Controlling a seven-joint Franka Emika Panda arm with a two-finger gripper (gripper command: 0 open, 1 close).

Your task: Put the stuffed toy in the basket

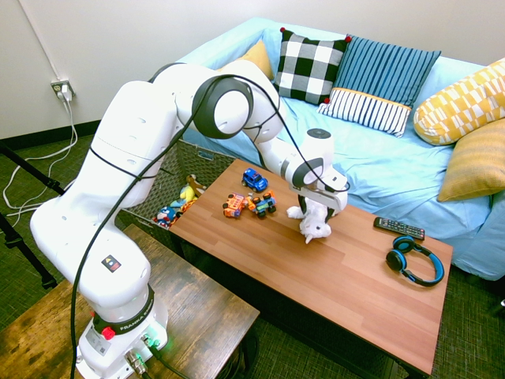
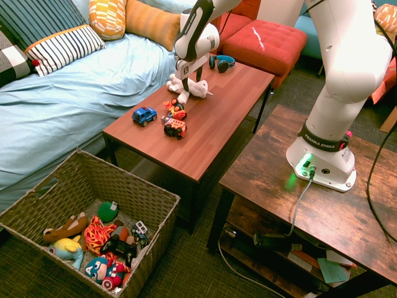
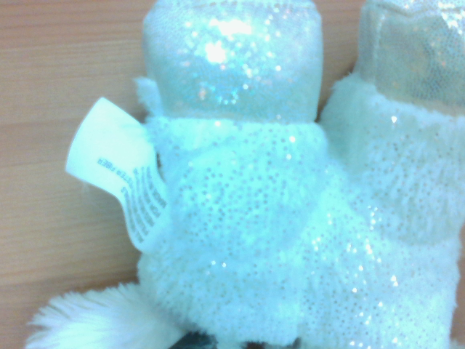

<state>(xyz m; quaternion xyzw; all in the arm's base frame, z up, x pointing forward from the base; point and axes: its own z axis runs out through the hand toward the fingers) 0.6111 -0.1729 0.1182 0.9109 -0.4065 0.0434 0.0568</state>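
The white stuffed toy [image 2: 197,89] lies on the low wooden table [image 2: 186,138], under the gripper [image 2: 192,87], whose 2 fingers stand wide open around it; whether they touch it I cannot tell. Near it are 3 toy cars [image 1: 254,180]. Beyond the table's end, the wicker-look basket [image 2: 151,200] holds several toys [image 2: 99,234].

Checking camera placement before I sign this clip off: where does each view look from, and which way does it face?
First exterior: above and beside the robot's base, facing the sofa; nearly the whole arm shows.
Second exterior: high beyond the basket, looking along the coffee table; arm at right.
Wrist: close above the stuffed toy, facing down; little if any gripper shows.
Both exteriors share toy, basket, table.
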